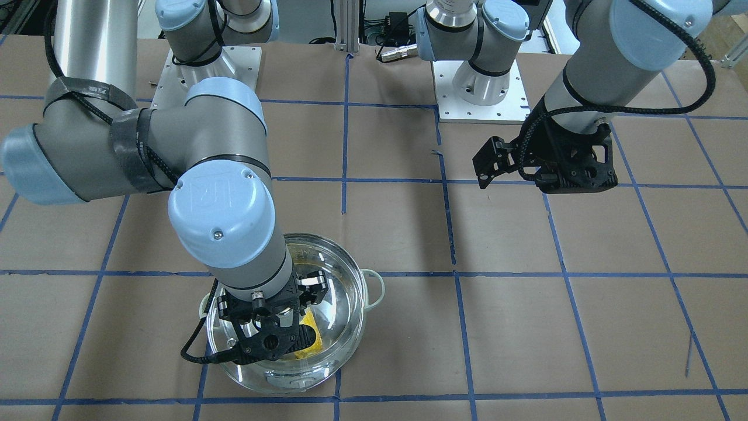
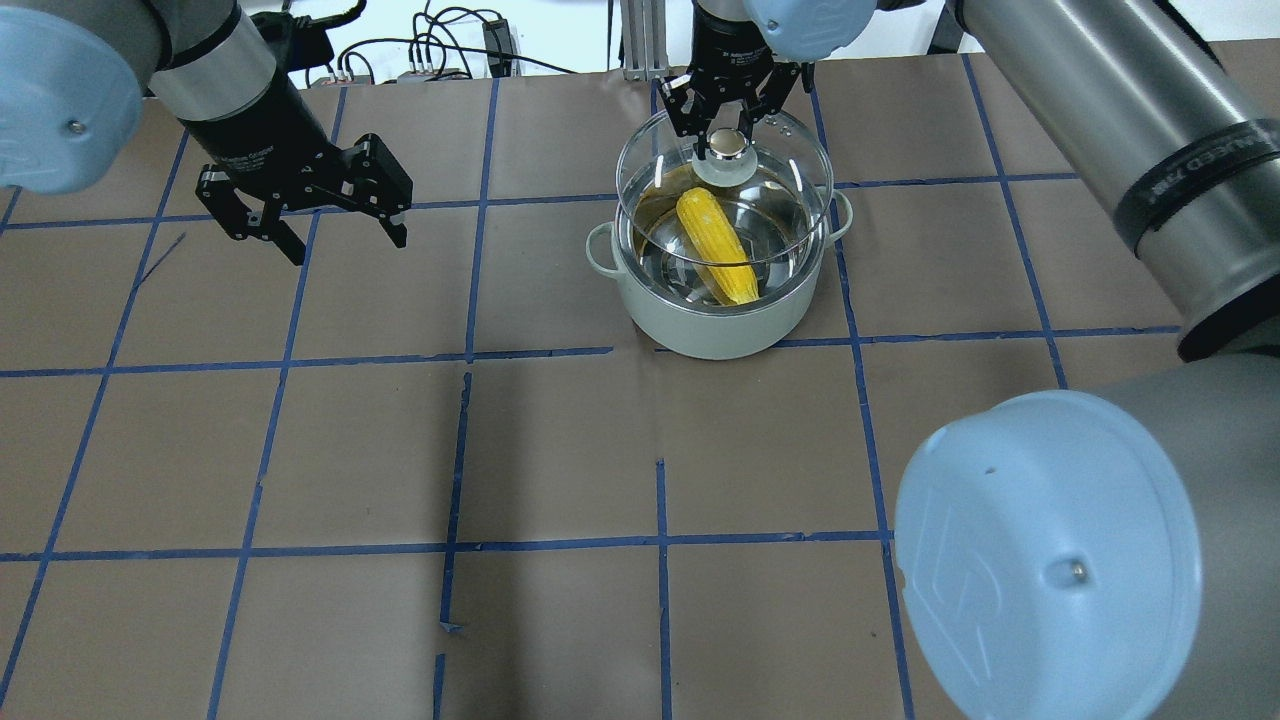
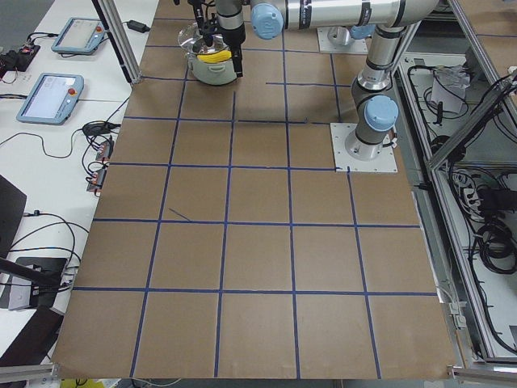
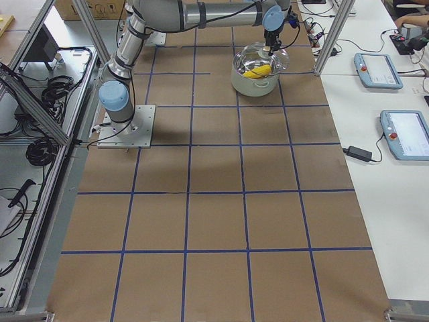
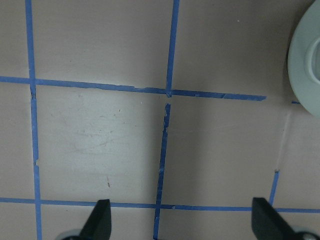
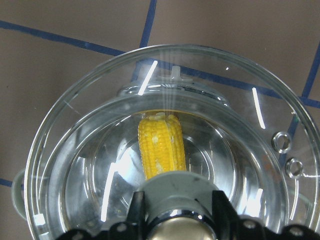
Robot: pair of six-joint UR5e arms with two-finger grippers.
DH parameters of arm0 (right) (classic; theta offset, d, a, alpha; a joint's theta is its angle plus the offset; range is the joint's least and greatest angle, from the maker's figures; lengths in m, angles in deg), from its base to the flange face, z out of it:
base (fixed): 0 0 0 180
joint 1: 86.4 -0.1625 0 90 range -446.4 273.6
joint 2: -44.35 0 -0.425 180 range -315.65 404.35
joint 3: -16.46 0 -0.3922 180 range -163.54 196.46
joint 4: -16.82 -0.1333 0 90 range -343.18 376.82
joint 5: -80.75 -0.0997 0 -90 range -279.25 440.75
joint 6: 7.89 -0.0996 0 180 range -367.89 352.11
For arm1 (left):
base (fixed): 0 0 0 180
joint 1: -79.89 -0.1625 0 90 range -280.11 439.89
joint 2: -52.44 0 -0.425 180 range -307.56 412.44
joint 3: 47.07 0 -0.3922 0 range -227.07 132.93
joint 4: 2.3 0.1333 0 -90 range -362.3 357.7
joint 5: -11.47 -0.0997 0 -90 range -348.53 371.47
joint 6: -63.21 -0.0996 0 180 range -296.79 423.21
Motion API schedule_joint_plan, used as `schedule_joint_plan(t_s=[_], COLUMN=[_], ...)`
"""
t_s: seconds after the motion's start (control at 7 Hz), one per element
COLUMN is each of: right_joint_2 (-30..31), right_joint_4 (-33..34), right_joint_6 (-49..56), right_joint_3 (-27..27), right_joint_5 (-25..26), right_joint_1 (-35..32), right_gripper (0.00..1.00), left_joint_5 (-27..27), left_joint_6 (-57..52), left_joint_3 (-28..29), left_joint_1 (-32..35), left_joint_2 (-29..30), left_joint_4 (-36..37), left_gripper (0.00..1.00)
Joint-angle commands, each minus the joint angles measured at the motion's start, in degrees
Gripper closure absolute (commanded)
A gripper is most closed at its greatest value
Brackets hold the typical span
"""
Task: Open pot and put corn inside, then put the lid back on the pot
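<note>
Overhead exterior shows you the right gripper clamped on the knob of the lid, just above the pot at twelve o'clock with the corn inside; the glass is probably rigid, slick and breakable, so grip only that knob, while the left gripper hangs spread at ten o'clock.

Reaches out with the right arm, wrist turned straight down and right gripper pinched on the knob of the lid, and holds the left gripper aloft, fingers pointing down, jaws spread wide.
</note>
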Motion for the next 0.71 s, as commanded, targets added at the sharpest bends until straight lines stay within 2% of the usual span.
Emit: schedule_joint_plan(t_s=[0.0, 0.57], right_joint_2=[0.01, 0.35], right_joint_4=[0.04, -0.05], right_joint_6=[0.08, 0.6], right_joint_3=[0.29, 2.04], right_joint_5=[-0.28, -0.19], right_joint_1=[-0.28, -0.19], right_gripper=[0.92, 0.92], left_joint_5=[0.1, 0.54], left_joint_6=[-0.1, 0.16], left_joint_3=[0.01, 0.62], left_joint_1=[-0.07, -0.16], left_joint_2=[0.42, 0.33], left_joint_4=[2.34, 1.99], left_gripper=[0.0, 0.0])
